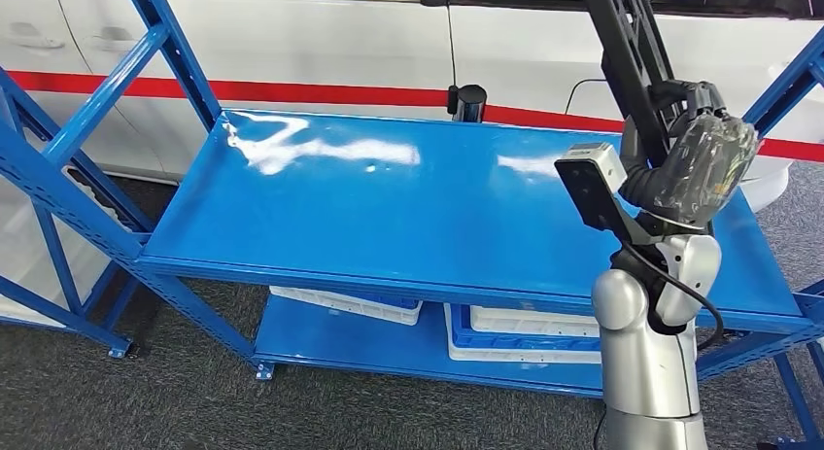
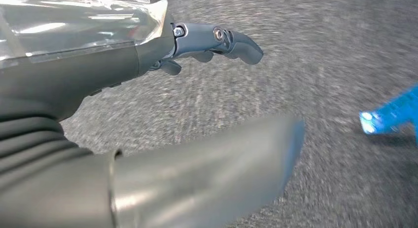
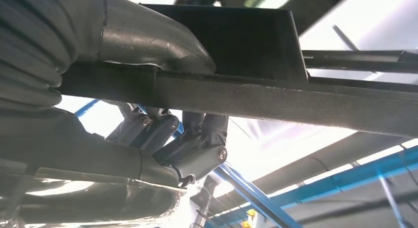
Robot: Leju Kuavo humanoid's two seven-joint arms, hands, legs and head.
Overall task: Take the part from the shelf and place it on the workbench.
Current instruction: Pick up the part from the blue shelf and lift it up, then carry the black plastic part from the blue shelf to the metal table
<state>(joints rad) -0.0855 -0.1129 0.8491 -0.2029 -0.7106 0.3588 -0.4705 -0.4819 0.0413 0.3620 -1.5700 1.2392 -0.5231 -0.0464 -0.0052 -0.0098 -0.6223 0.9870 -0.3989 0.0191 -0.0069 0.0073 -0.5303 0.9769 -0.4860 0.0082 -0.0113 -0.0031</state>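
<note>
Right robot hand [image 1: 702,163]: I hold it raised above the right end of the blue shelf [image 1: 408,207]. My fingers [image 3: 194,149] are curled under a long black part [image 3: 276,97] and my thumb lies over it, so the part is clamped.
Part: it goes from my right robot hand up and out of the head view, in the air, touching no surface.
Left robot hand [image 2: 148,90]: it hangs over grey carpet [image 2: 320,55]. The fingers look apart and hold nothing, I think; the picture is blurred.
Lower shelf: white trays [image 1: 505,328] lie there.
Behind: a white car [image 1: 321,42] with a red stripe.
</note>
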